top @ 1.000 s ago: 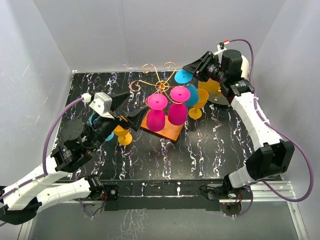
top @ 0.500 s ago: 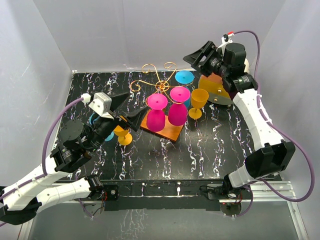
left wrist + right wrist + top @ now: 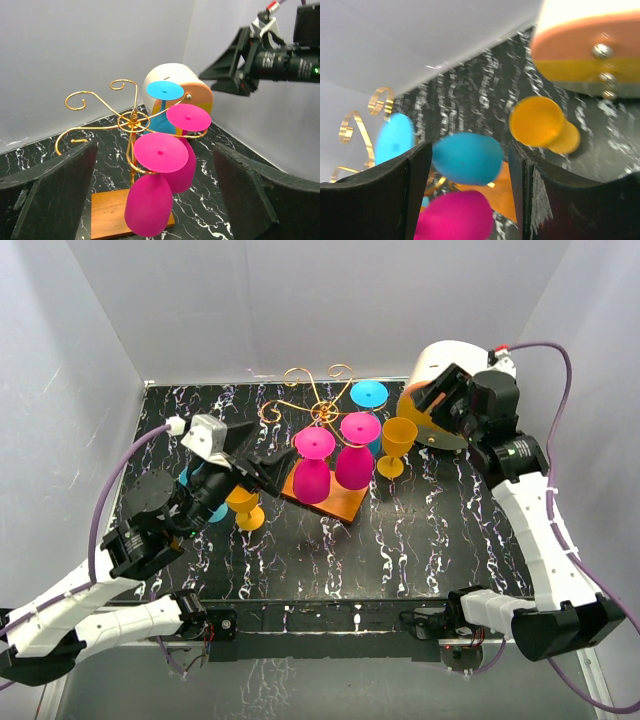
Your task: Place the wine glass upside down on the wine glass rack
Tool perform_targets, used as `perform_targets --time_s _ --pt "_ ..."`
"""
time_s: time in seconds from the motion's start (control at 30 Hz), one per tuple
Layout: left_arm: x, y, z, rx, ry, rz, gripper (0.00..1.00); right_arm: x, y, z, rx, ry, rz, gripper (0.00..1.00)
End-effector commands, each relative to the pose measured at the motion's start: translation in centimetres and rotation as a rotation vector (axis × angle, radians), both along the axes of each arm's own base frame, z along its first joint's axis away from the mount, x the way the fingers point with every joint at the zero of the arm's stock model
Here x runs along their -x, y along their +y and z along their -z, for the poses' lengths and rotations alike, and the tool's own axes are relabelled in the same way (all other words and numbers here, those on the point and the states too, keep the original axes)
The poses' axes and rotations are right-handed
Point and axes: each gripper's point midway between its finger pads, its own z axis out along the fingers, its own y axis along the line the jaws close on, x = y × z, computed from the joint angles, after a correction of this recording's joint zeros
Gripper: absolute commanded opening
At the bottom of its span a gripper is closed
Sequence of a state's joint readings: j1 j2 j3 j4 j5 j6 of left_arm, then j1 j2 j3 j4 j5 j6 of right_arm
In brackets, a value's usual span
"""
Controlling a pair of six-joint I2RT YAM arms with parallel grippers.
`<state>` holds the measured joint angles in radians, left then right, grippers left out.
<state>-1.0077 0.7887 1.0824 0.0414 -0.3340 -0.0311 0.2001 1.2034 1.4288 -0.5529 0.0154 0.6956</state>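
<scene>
The left gripper (image 3: 155, 146) is spread wide and holds nothing. It hangs above the left part of the black marbled table (image 3: 420, 550), its fingers (image 3: 55, 200) framing the wine glass rack (image 3: 322, 412) without touching it. The left wall (image 3: 60, 390) is well off, and bare marble runs along the near edge. From above, a yellow glass (image 3: 245, 512) and something blue (image 3: 216, 512) sit under that arm, half hidden; the left wrist view misses both. The rack stands mid-table on its wooden base (image 3: 340, 505), its far scrolls near the far wall (image 3: 300, 300). Two pink glasses (image 3: 312, 465) hang upside down on its near arms, and the blue wine glass (image 3: 370, 394) hangs upside down on the far right arm. Its bowl shows in the wrist views but is mostly covered by pink from above. Just right of the rack stands an upright yellow-orange glass (image 3: 397, 438), between it and a white, orange and yellow drum (image 3: 440, 365). The right gripper (image 3: 467, 146), only partly open and empty, is raised by that drum, near the right wall (image 3: 590, 340) and well apart from the rack.
</scene>
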Motion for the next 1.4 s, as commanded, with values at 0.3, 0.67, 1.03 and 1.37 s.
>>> perform_targets --time_s 0.3,0.67,1.03,1.37 --pt "-0.1 -1.8 0.7 -0.002 0.038 0.047 0.99 1.1 -3.6 11.3 0.182 0.259 0.128 0.57" --pt "0.0 -2.8 1.5 -0.032 0.059 0.084 0.98 -4.9 -3.3 15.3 0.193 0.337 0.188 0.40" --pt "0.1 -2.5 0.9 -0.019 0.039 0.078 0.99 -6.1 -3.8 17.1 0.350 0.380 0.127 0.23" --pt "0.3 -3.3 0.5 -0.023 0.038 0.111 0.99 -5.2 -3.8 15.9 0.396 0.395 0.093 0.00"
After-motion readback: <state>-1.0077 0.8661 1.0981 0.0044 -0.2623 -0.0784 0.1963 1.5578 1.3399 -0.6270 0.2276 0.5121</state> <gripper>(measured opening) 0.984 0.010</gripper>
